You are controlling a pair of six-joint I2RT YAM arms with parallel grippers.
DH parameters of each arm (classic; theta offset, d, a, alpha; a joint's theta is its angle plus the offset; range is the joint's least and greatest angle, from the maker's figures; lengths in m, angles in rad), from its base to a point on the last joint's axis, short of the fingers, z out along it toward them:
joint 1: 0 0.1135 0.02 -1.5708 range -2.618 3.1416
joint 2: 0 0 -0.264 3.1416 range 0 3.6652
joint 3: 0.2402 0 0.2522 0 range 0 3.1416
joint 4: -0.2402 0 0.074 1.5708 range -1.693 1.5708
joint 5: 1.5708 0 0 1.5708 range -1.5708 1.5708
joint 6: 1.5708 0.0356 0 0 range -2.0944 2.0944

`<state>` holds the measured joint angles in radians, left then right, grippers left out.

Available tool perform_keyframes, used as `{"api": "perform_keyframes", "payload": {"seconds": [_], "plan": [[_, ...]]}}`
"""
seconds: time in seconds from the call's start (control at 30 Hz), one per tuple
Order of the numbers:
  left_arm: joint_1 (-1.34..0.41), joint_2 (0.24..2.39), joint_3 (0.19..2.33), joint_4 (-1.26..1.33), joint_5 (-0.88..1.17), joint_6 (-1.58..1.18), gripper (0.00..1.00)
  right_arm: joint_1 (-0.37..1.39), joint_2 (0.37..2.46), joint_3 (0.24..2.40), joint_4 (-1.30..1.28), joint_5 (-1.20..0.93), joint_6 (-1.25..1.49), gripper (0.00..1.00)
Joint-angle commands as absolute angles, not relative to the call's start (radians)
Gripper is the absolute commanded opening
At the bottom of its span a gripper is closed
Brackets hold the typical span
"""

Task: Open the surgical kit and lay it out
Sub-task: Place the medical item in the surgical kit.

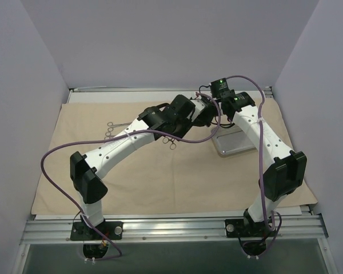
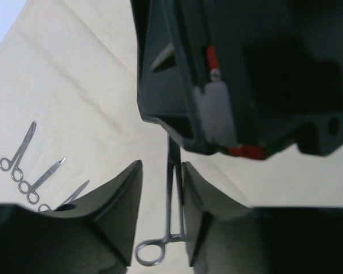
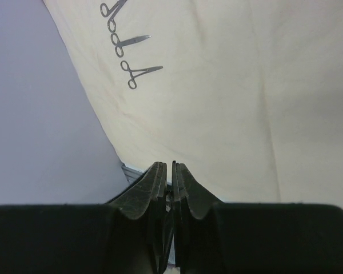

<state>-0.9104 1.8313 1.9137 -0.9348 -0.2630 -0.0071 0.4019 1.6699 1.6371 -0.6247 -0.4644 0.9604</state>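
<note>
Left wrist view: ring-handled instrument (image 2: 172, 197) passing between my grippers, above the cloth wrap (image 2: 74, 85).
My right gripper (image 3: 172, 166) pinches its ringless end; my left gripper (image 2: 163, 165) stands spread around the shank. I should centre it, squeeze squarely, then release right.

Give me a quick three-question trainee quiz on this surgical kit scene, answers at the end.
1. True or false: the cloth wrap is folded shut.
2. Which gripper is clamping the hanging instrument? A left, B right, C neither.
3. Fill in: the steel tray sits on the ___ arm's side of the cloth.
Key: 1 false, it lies spread flat. 2 B, the right gripper; the other's jaws stand open around the instrument. 3 right.
</note>
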Motion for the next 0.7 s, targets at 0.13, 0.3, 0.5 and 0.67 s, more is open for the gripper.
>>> {"api": "perform_keyframes", "payload": {"seconds": [0.13, 0.3, 0.5, 0.67], "plan": [[-0.913, 1.859, 1.977, -0.963, -0.288, 0.060, 0.12, 0.411, 1.624, 1.631, -0.629, -0.469, 0.983, 0.00], [-0.905, 1.847, 1.922, -0.974, -0.279, 0.103, 0.02, 0.399, 1.629, 1.615, -0.592, -0.469, 0.956, 0.22], [-0.855, 1.689, 1.686, -0.928, -0.149, 0.184, 0.02, 0.286, 1.623, 1.600, -0.676, -0.397, 0.795, 0.40], [-0.700, 1.524, 1.452, -0.931, 0.108, 0.271, 0.02, 0.172, 1.568, 1.487, -0.690, -0.387, 0.677, 0.40]]}}
